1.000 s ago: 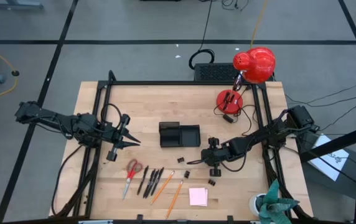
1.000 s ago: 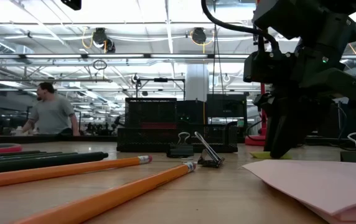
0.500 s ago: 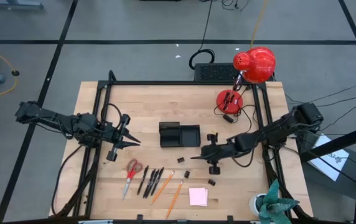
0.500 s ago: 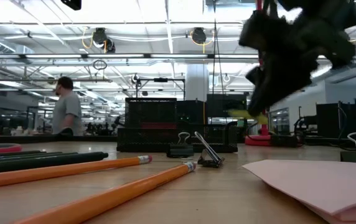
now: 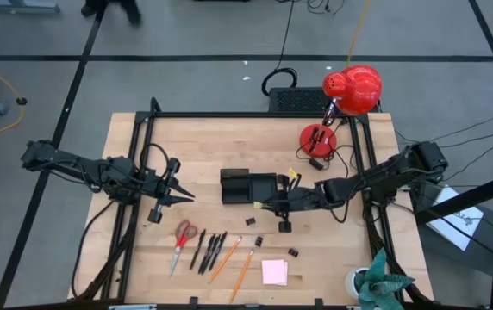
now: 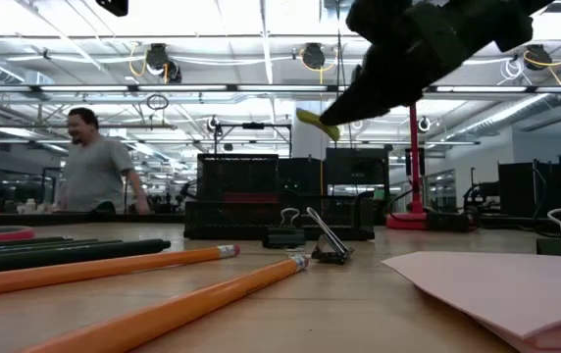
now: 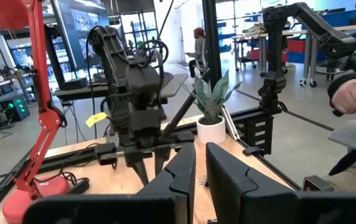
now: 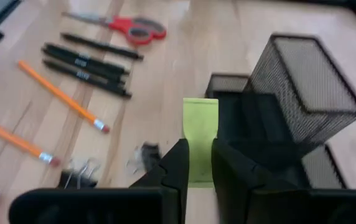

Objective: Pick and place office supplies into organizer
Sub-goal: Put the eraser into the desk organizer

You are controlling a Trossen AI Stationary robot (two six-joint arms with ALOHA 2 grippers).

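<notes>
I have the right pincer (image 8: 196,163) clamped on the yellow piece (image 8: 200,140), hovering at the organizer's (image 5: 248,186) four o'clock; next, probably release into a low compartment. Left pincer (image 5: 180,197) slightly open, idle.

— How's the light where you are?

— Bright and even from overhead. In the low view the ceiling strip lights (image 6: 212,61) glare white, and my right arm (image 6: 428,39) hangs against them as a dark, smeared shape.

— And up close?

— My right wrist view is soft all over; the mesh organizer (image 8: 302,93) and pens (image 8: 88,62) blur. The pencils (image 6: 143,294) nearest the low camera are out of focus. Shadows on the bench (image 5: 203,146) are faint.
</notes>
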